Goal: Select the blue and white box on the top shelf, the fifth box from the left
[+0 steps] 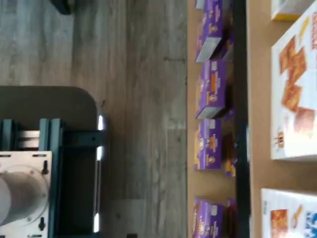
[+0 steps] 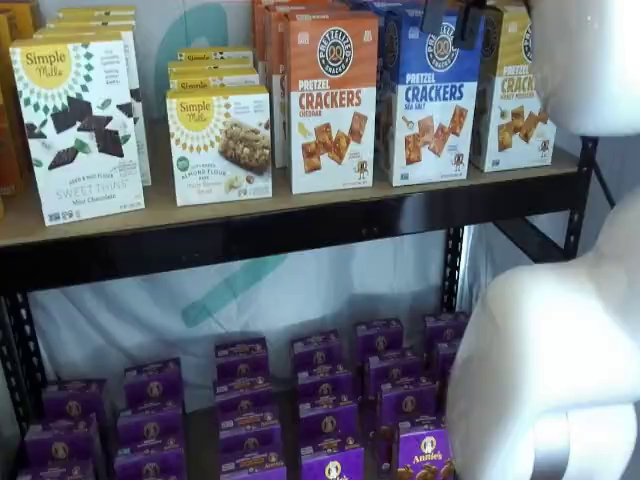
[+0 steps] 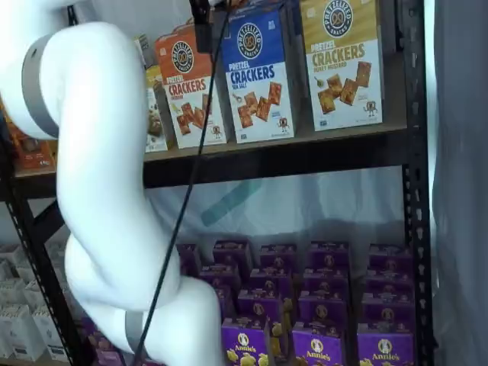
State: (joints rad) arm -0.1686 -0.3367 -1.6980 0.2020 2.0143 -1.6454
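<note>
The blue and white box stands upright on the top shelf, between an orange Cheddar box and a yellow-topped cracker box. It also shows in a shelf view and in the wrist view, seen sideways. My gripper hangs at the view's upper edge, right in front of the box's top. Only dark finger parts show, with no plain gap. In a shelf view it is a black shape with a cable, by the box's upper left corner. It holds nothing that I can see.
Simple Mills boxes stand further left on the top shelf. Purple Annie's boxes fill the lower shelf. The white arm stands between camera and shelves. The wrist view shows a dark mount with teal brackets and wood floor.
</note>
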